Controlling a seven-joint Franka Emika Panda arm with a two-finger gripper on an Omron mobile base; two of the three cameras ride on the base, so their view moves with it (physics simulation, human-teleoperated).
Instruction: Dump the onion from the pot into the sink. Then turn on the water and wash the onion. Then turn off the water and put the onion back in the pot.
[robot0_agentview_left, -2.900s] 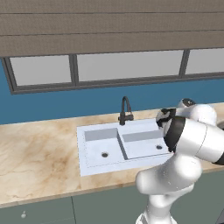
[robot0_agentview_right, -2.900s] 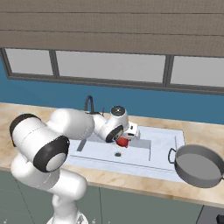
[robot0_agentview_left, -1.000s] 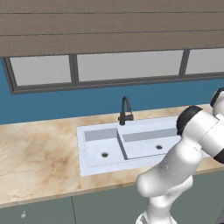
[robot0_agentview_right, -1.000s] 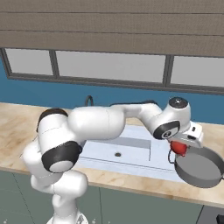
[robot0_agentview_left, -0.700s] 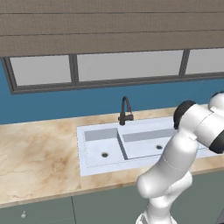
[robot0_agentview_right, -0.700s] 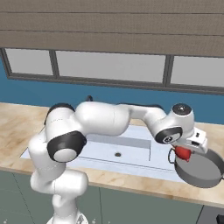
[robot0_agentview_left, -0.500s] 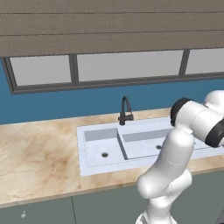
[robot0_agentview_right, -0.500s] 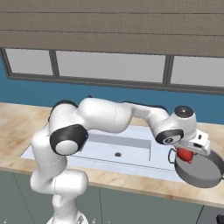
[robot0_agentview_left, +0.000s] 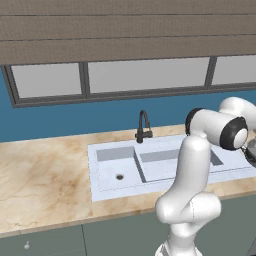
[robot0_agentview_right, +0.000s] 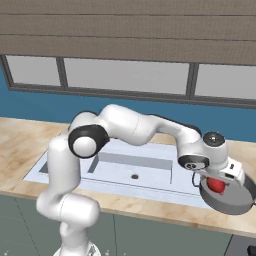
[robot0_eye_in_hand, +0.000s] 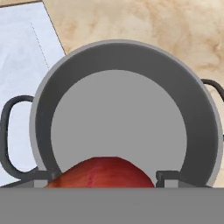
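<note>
1. Look, your arm has swung from the sink (robot0_agentview_right: 125, 172) over to the pot (robot0_agentview_right: 231, 196) in the last few seconds. The onion (robot0_agentview_right: 216, 185) came along with it.
2. That means the washing looks done. I think you are on the last part now: putting the onion back in the pot.
3. Your fingers (robot0_agentview_right: 218, 183) are spread wide, and the onion sits between them. They have hold of it.
4. The onion is up in the air, just over the pot. In the hand view it pokes up at the bottom, with the grey pot floor behind it.
5. The pot stands on the table (robot0_agentview_right: 20, 137), just to the right of the sink. It is upright, with its open mouth facing up at you.
6. The pot's two handles (robot0_eye_in_hand: 8, 135) stick out to the sides in the hand view.
7. The onion is round, so it has no clear long side. I cannot tell which way its tip points.
8. No water runs from the tap (robot0_agentview_left: 144, 126).
</note>
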